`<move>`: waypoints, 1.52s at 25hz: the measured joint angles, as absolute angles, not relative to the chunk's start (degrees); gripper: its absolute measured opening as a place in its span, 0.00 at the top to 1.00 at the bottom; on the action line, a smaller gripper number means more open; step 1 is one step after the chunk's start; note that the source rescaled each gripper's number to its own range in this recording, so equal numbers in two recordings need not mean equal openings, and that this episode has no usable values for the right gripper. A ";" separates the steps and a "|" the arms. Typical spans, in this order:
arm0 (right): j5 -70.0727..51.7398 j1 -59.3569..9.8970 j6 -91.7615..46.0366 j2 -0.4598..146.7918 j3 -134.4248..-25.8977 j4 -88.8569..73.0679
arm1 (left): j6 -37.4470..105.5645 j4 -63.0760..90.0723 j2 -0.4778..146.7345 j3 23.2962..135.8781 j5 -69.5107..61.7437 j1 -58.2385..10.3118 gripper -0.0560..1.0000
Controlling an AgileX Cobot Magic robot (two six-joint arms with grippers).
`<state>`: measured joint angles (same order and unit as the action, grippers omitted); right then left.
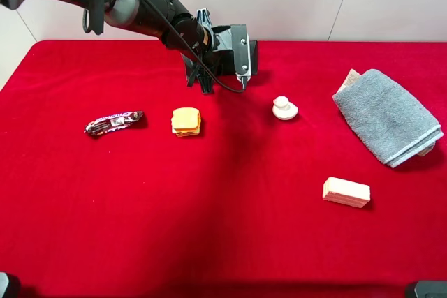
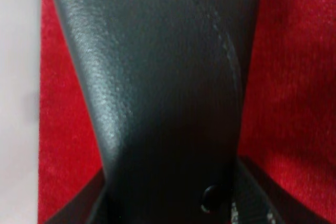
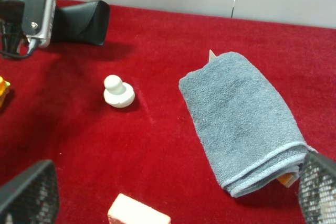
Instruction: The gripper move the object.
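High view: left tool (image 1: 234,57) at the far edge of the red-cloth table (image 1: 230,242), near the middle, clenched on a flat black leather-like glasses case (image 1: 253,57). Only a dark sliver of case visible past the silver plate. Resting on the cloth or lifted off it: cannot tell.

Left wrist view: case (image 2: 157,103) in close-up, filling most of the picture. Grained surface, curved stitched flap edge, small snap button (image 2: 210,198), dark fingers (image 2: 79,211) tight against both sides. None of that detail in the high view.

Right wrist view: much more of the case (image 3: 81,22) body, sticking out sideways from the silver plate, shadow on the cloth under it. Right tool (image 3: 176,177) released, mesh-patterned fingers (image 3: 31,192) wide apart.

High view: dark shiny candy-bar wrapper (image 1: 114,122) and, just beside it, small yellow-and-tan toy sandwich (image 1: 186,121), both nearer the camera than the case and to its left.

In both high and right wrist views:
- small white knob-shaped piece (image 1: 284,108) (image 3: 118,92)
- folded grey towel (image 1: 387,116) (image 3: 241,121)
- pale pink rectangular block (image 1: 346,192) (image 3: 137,213)

All well apart from the case.
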<state>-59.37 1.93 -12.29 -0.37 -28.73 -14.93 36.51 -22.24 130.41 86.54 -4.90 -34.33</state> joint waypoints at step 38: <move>-59.37 1.93 -12.29 -0.37 -28.73 -14.93 | 36.51 -22.24 130.41 86.54 -3.38 -34.33 0.63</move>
